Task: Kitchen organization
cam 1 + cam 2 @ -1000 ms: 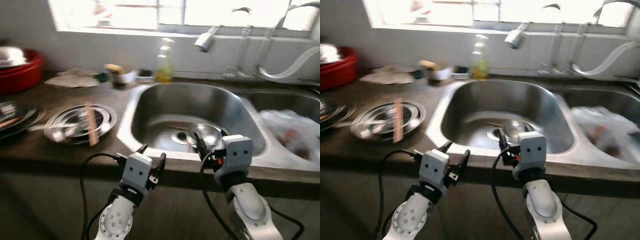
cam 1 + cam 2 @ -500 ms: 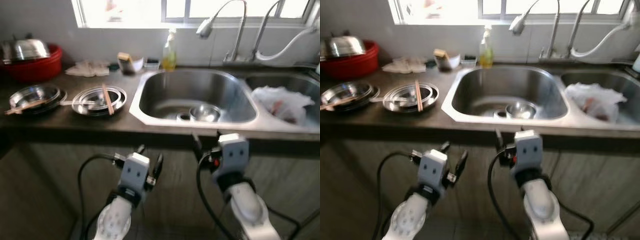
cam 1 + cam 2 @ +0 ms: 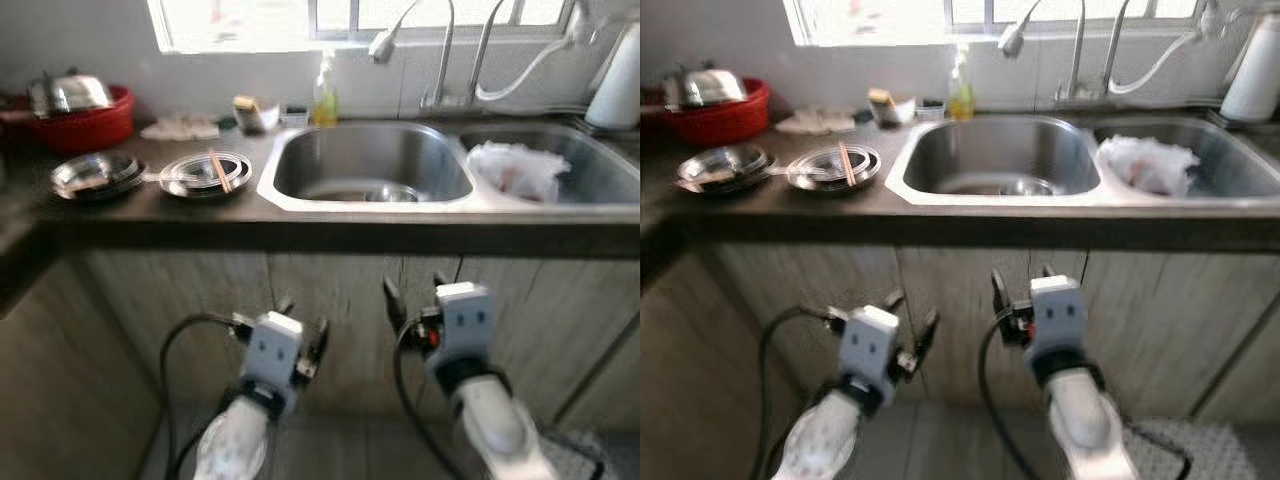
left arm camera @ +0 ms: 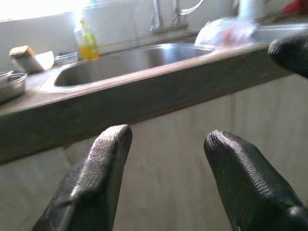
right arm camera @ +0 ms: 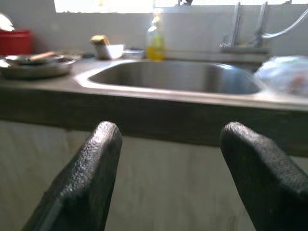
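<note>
Nearest, the left end effector and the right end effector are held in front of the cabinet doors, below the edge of the tabletop. In the wrist views each is seen with its two black fingers spread wide apart and nothing between them (the left fingers, the right fingers).

On the tabletop, at the left, a stack of steel plates is set beside a steel plate across which a pair of chopsticks is laid. To the right a steel sink is sunk into the tabletop, with a small steel bowl partly seen in its bottom. In the second basin, further right, a crumpled plastic bag is lying.

Further back, a red basin with a steel lid is placed at the far left, and a soap bottle stands behind the sink, near the faucets under the window.
</note>
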You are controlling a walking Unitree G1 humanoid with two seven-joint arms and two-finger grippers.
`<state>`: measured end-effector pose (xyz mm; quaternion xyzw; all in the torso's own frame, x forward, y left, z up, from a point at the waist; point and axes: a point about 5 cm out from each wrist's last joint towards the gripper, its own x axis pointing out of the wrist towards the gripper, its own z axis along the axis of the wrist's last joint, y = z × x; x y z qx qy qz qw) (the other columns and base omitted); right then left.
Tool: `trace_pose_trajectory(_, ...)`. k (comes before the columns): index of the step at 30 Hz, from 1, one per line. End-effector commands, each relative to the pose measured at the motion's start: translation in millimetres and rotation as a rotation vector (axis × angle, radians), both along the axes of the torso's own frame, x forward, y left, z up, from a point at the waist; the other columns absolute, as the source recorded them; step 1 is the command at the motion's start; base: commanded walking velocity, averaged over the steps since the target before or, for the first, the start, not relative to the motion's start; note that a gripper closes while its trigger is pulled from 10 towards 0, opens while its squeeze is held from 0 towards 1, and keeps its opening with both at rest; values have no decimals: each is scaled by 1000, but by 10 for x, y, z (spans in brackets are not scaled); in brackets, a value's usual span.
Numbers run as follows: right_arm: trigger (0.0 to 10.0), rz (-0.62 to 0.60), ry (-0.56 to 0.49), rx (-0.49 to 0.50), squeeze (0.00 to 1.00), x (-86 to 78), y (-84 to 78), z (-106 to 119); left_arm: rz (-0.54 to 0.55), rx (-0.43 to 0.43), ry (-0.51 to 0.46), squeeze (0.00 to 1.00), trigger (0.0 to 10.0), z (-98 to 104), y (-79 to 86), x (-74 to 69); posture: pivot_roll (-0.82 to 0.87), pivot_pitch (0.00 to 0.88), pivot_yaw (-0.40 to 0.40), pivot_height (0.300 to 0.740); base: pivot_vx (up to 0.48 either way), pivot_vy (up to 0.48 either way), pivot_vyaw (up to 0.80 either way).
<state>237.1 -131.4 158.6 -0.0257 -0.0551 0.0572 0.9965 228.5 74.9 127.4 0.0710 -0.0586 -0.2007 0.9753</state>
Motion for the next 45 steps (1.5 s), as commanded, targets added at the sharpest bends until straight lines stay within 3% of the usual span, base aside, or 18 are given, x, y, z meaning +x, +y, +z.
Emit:
trace_pose_trajectory(1, 10000, 13, -15, 12, 0, -3, 46, 34, 12, 13, -5, 0, 10000, 10, 45, 10, -38, 0, -10, 740, -341, 0, 0)
trace_pose_trajectory(14, 10000, 21, 0, 18, 0, -21, 59, 0, 17, 13, 1, 0, 10000, -1, 43, 4, -39, 0, -10, 740, -330, 0, 0)
trace_pose_trajectory(45, 10000, 22, -24, 3, 0, 12, 68, 35, 22, 2, 25, 0, 10000, 3, 51, 30, -35, 0, -3, 740, 0, 0, 50)
